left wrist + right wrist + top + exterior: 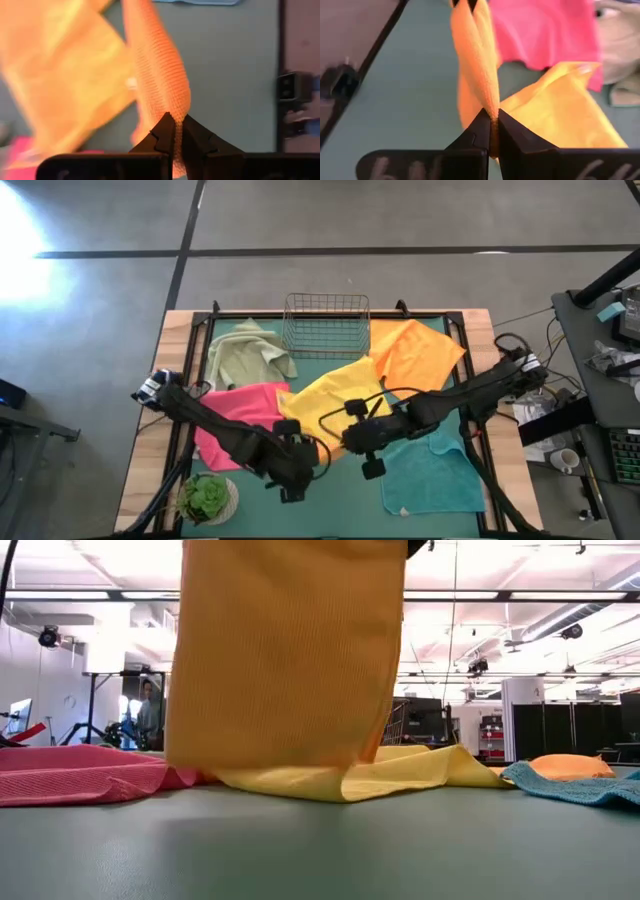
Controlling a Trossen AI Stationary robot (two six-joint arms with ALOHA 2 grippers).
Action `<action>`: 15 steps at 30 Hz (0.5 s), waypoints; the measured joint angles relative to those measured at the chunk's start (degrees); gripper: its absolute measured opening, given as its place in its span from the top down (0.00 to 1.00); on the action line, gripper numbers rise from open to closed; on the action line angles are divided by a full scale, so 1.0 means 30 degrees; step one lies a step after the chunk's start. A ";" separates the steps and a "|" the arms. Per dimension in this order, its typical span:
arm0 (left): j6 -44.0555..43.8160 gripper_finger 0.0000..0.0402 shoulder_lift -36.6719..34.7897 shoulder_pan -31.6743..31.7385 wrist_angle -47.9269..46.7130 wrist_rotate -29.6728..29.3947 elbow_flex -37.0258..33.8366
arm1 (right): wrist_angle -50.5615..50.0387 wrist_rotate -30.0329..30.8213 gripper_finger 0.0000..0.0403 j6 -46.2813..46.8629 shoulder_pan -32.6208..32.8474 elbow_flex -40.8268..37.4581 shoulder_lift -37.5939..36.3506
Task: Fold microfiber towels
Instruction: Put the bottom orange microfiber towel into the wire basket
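I am holding one orange towel [285,655] up in the air over the green mat [320,850] — my left gripper [175,125] is pinching one top corner, my right gripper [491,120] is pinching the other. It is hanging just in front of the yellow towel [400,772].

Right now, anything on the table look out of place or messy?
Nothing damaged or spilled. The mess is just unfolded towels: the sage green towel lies crumpled beside the wire basket, and the pink towel and yellow towel are rumpled and overlapping. A small potted plant sits on the table's near-left corner.
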 joint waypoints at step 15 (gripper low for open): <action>0.8016 0.99 -0.2712 0.3768 -0.1332 -0.3080 -0.0036 | 0.0253 0.6253 0.98 0.1782 -0.0766 0.0004 -0.1549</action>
